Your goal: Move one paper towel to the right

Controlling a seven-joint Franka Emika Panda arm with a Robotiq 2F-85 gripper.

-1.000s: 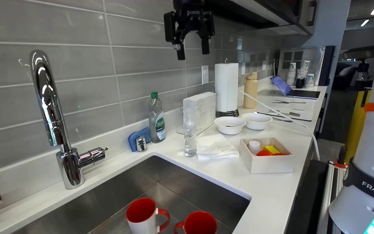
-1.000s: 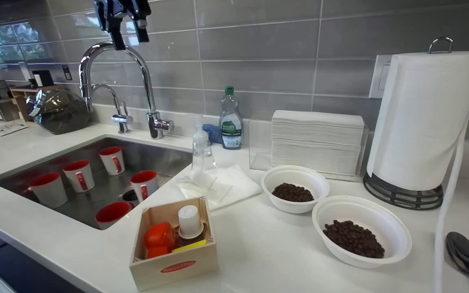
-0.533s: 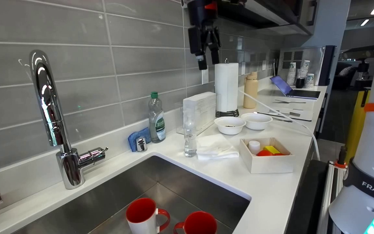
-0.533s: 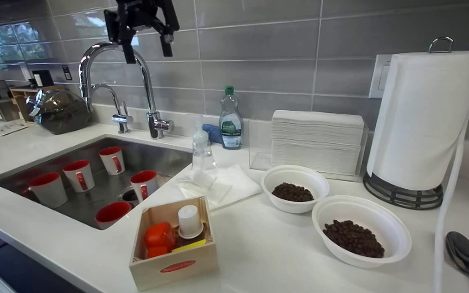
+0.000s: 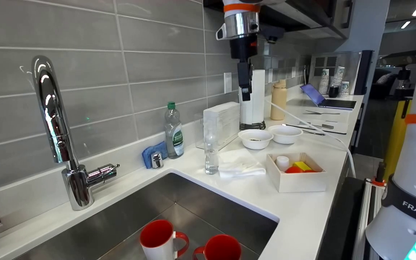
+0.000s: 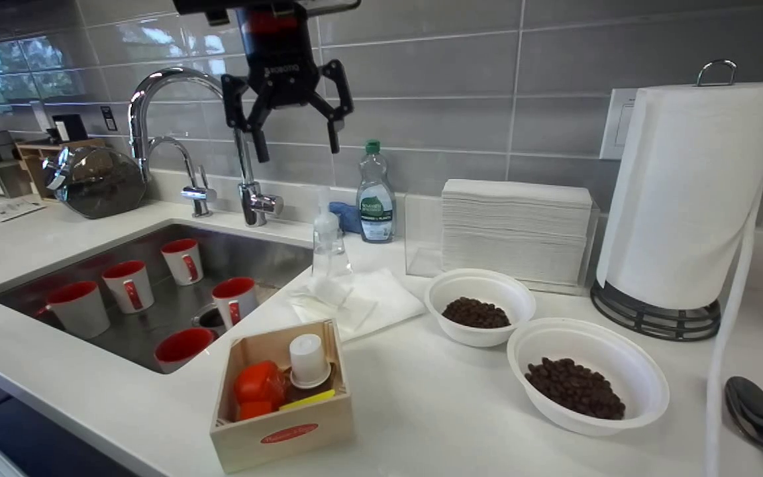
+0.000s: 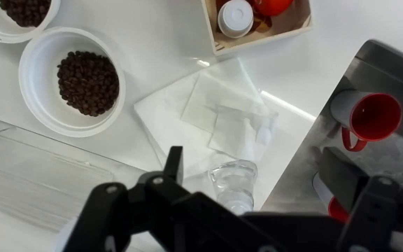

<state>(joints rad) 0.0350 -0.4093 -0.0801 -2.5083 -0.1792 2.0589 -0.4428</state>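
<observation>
The paper towel [image 7: 168,115] is a thin white sheet lying flat on the counter, with smaller pale squares on it. It shows in both exterior views [image 5: 242,167] [image 6: 391,298]. My gripper [image 6: 299,154] is open and empty, high above the counter. It hangs pointing down and apart from the towel. In the wrist view the gripper's [image 7: 252,152] two fingers stand wide apart, the left one near the towel's edge and the right one over the sink in the picture. In an exterior view the gripper [image 5: 246,98] is seen edge-on, in front of the paper roll.
A clear bottle [image 7: 234,178] stands beside the towel. A wooden box [image 6: 289,434] with small items and two white bowls [image 6: 587,338] [image 6: 438,278] with dark beans stand nearby. A napkin stack [image 6: 517,232], an upright roll [image 6: 693,199], a soap bottle [image 6: 376,199] and a sink [image 5: 128,231] with mugs surround it.
My gripper has moved down and to the right in both exterior views and has turned, so it looks edge-on in one. It stays open. The paper towel has not moved.
</observation>
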